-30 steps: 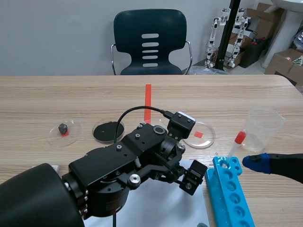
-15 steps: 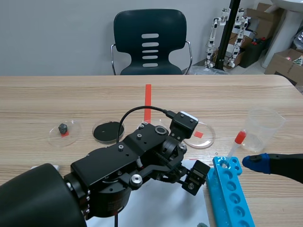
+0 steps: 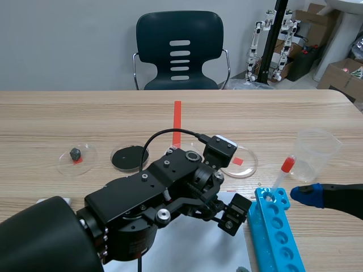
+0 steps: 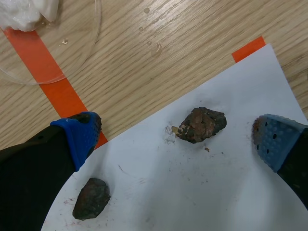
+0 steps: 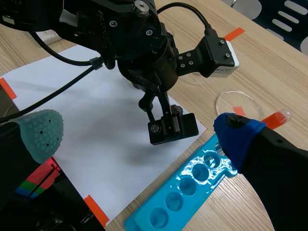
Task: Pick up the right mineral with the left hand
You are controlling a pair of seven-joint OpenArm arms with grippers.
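Our left gripper (image 4: pixel 178 138) stood wide open astride the right mineral (image 4: pixel 199 125). Lying nearer one finger, the mineral might skid aside on closing.

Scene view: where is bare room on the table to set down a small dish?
Free: the wood strip of the table beyond the petri dishes, toward the chair; the white paper beside the left arm. Crowded: under the open left tool, around two minerals, and by the blue rack and beaker.
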